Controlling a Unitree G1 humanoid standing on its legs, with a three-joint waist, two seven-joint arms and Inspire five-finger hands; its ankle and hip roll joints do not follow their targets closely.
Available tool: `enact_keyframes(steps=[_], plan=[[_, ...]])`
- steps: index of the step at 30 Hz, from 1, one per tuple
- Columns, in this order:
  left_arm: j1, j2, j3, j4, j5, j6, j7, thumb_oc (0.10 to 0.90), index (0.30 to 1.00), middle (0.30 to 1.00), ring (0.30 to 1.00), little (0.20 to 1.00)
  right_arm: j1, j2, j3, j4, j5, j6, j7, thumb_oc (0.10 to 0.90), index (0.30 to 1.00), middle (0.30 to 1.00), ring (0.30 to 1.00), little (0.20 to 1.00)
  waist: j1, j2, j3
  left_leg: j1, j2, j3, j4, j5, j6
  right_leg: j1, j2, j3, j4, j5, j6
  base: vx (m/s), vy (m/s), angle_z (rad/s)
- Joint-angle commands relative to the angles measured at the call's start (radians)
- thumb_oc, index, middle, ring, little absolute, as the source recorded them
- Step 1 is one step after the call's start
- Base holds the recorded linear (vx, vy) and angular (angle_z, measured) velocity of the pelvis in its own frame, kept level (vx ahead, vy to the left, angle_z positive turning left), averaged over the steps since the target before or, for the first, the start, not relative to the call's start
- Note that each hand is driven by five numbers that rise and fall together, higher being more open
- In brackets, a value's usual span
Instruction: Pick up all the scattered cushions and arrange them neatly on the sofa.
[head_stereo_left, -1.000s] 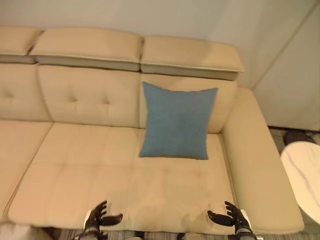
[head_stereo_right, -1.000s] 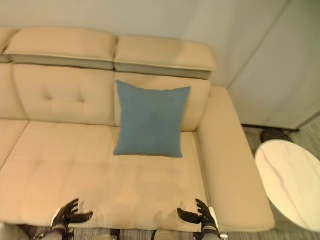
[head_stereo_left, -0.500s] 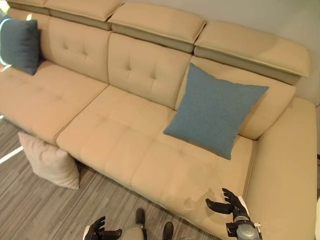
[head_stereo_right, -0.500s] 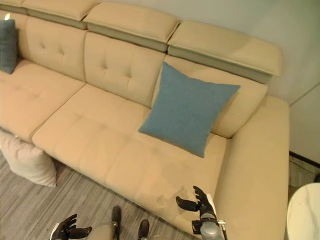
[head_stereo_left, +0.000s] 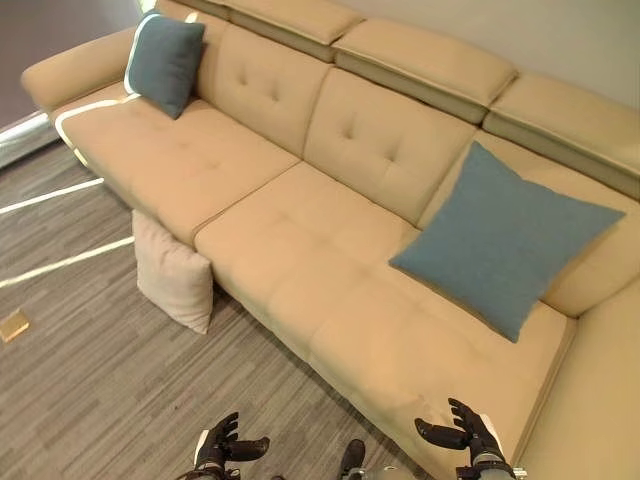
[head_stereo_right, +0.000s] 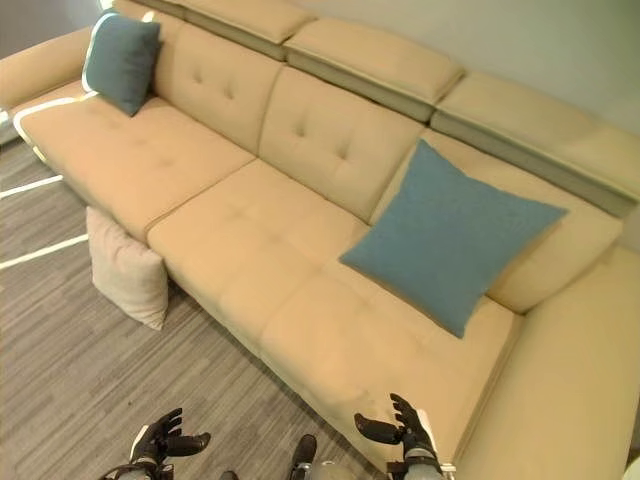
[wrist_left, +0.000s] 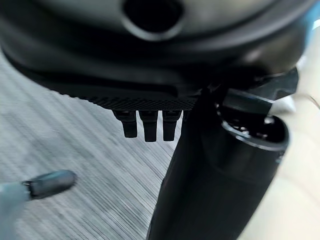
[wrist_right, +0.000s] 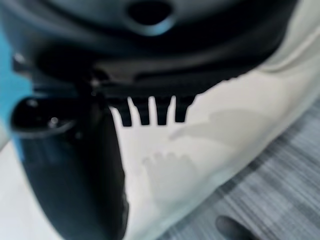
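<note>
Since half a second ago the camera has swung left, so the whole sofa (head_stereo_left: 300, 230) now runs from the upper left to the lower right of the frame, and the things themselves lie as they did. One blue cushion (head_stereo_left: 505, 235) leans against the backrest at centre right; a second, darker blue cushion (head_stereo_left: 163, 62) stands at the sofa's far end, upper left. On the striped floor (head_stereo_left: 90, 370) a beige cushion (head_stereo_left: 172, 272) leans against the sofa's front edge at centre left. Both hands sit at the bottom edge, fingers spread and empty: the left hand (head_stereo_left: 225, 447) above the floor, the right hand (head_stereo_left: 462, 437) above the seat's front edge.
</note>
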Motion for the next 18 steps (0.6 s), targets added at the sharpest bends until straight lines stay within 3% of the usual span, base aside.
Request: enact_keyframes(steps=[1,2,4,7,11,13,17,18], plan=[[0.002,0.071,0.030,-0.013,0.025,-0.033,0.018,0.800,0.900,0.900,0.900,0.900,-0.075,-0.002,0.011,-0.072,-0.015,-0.048,-0.007,0.800,0.900,0.900,0.900,0.900,0.007,-0.044,0.013,0.002,-0.053,-0.070,-0.006,-0.055,0.014,-0.022,0.007,0.272,-0.039,0.071,0.145,-0.10,0.053,0.35],[0.001,0.071,0.030,-0.013,0.025,-0.033,0.018,0.800,0.900,0.900,0.900,0.900,-0.075,-0.002,0.011,-0.072,-0.015,-0.048,-0.007,0.800,0.900,0.900,0.900,0.900,0.007,-0.046,0.011,-0.001,-0.054,-0.070,-0.005,-0.054,0.015,-0.026,0.006,0.272,-0.039,0.072,0.145,-0.11,0.094,0.66],[-0.001,0.081,0.032,0.008,0.029,-0.035,0.022,0.800,0.900,0.900,0.900,0.900,-0.064,0.003,0.017,-0.078,-0.003,-0.054,-0.001,0.800,0.900,0.900,0.900,0.900,-0.007,-0.039,0.010,-0.010,-0.076,-0.145,-0.023,-0.034,0.024,-0.019,0.087,0.473,-0.022,0.035,0.154,-0.05,0.065,1.15],[-0.010,0.086,0.023,0.020,0.030,-0.040,0.030,0.800,0.900,0.900,0.900,0.900,-0.059,0.005,0.020,-0.077,0.009,-0.060,-0.001,0.800,0.900,0.900,0.900,0.900,-0.007,-0.039,0.005,-0.034,-0.090,-0.205,-0.020,-0.021,0.022,0.003,0.090,0.506,-0.039,0.022,0.136,-0.02,-0.047,1.13],[-0.015,0.073,0.016,0.022,0.009,-0.041,0.036,0.800,0.900,0.900,0.900,0.900,-0.061,0.003,0.025,-0.063,0.026,-0.061,0.003,0.800,0.900,0.900,0.900,0.900,0.003,-0.039,0.007,-0.069,-0.107,-0.230,0.012,-0.024,0.010,0.035,0.072,0.471,-0.095,0.028,0.129,0.02,-0.058,1.01],[-0.013,0.061,0.016,0.035,0.006,-0.038,0.038,0.800,0.900,0.900,0.900,0.900,-0.064,-0.002,0.026,-0.055,0.025,-0.062,0.005,0.800,0.900,0.900,0.900,0.900,0.000,-0.036,0.014,-0.097,-0.110,-0.208,0.054,-0.035,0.004,0.057,0.056,0.432,-0.134,0.037,0.131,-0.01,-0.027,1.10],[-0.011,0.048,0.018,0.056,0.004,-0.029,0.039,0.800,0.900,0.900,0.900,0.900,-0.085,-0.012,0.036,-0.043,0.007,-0.056,-0.006,0.800,0.900,0.900,0.900,0.900,-0.013,-0.042,0.026,-0.153,-0.049,0.000,0.128,-0.037,-0.005,0.090,0.017,0.333,-0.188,0.052,0.149,-0.04,0.012,1.20],[-0.007,0.048,0.023,0.066,0.010,-0.025,0.039,0.800,0.900,0.900,0.900,0.900,-0.089,-0.011,0.038,-0.039,0.004,-0.054,-0.005,0.800,0.900,0.900,0.900,0.900,-0.012,-0.045,0.020,-0.152,-0.036,0.018,0.130,-0.038,-0.005,0.098,0.015,0.322,-0.197,0.054,0.150,0.05,0.042,1.16]])
